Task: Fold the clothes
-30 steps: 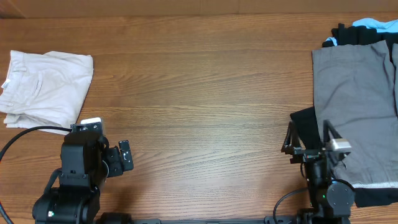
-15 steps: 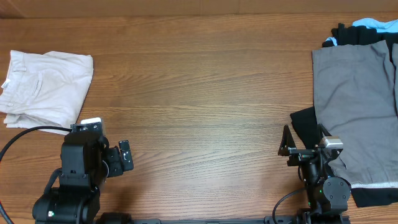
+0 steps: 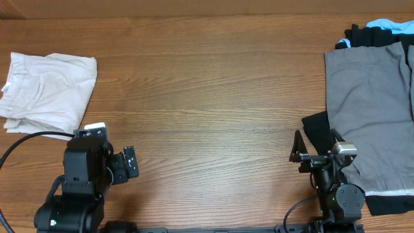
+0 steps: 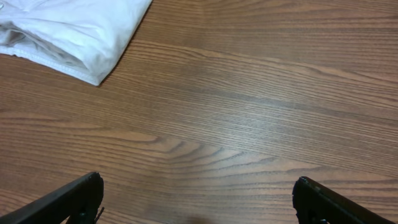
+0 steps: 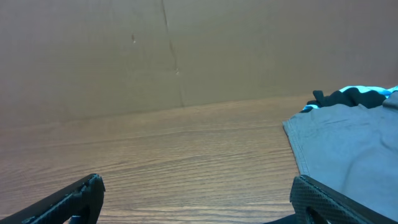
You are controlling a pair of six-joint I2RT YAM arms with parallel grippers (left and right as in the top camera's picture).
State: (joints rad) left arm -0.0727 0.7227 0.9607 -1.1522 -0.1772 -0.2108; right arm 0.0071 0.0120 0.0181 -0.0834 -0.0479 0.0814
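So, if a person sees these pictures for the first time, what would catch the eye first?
Folded white shorts lie alone at the left end of the wooden table. At the right end, grey shorts are spread over a black garment, with light blue cloth behind them. The left hand and right hand stand open and empty near the front edge.

The table [image 3: 207,84] is brown wood-grain with a faint satin sheen. The white shorts [image 3: 48,90] are soft, matt, creased cloth. The grey shorts [image 3: 372,97] are a smoother matt fabric. The left gripper [image 4: 199,205] and right gripper [image 5: 199,205] look like matt black plastic.
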